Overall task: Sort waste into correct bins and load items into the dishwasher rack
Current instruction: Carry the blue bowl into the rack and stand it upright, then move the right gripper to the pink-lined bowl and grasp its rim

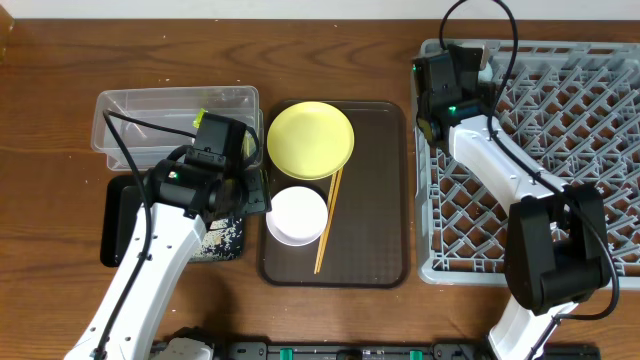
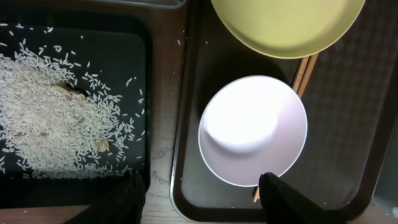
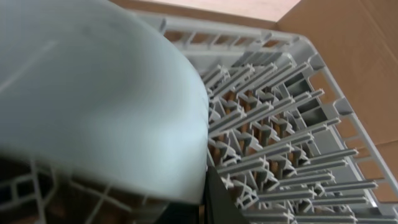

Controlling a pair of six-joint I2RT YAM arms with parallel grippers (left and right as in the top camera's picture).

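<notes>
My left gripper [image 2: 205,202] is open and empty, hovering over the gap between the black tray [image 2: 134,43] holding loose rice [image 2: 56,112] and the brown serving tray. On the serving tray lie the white bowl [image 2: 252,130], the yellow plate [image 2: 286,25] and the chopsticks [image 2: 303,71]. My right gripper [image 1: 445,85] is at the dishwasher rack's [image 1: 560,160] far left corner, shut on the light blue bowl [image 3: 93,93] just above the pegs. A bit of green-and-yellow wrapper [image 1: 200,116] shows in the clear tub [image 1: 150,110]. The small cup is out of view.
The brown serving tray [image 1: 375,200] sits between the bins and the rack. My left arm covers part of the black tray [image 1: 120,225] and the clear tub's near edge. Rack pegs [image 3: 280,149] stand close beside the bowl.
</notes>
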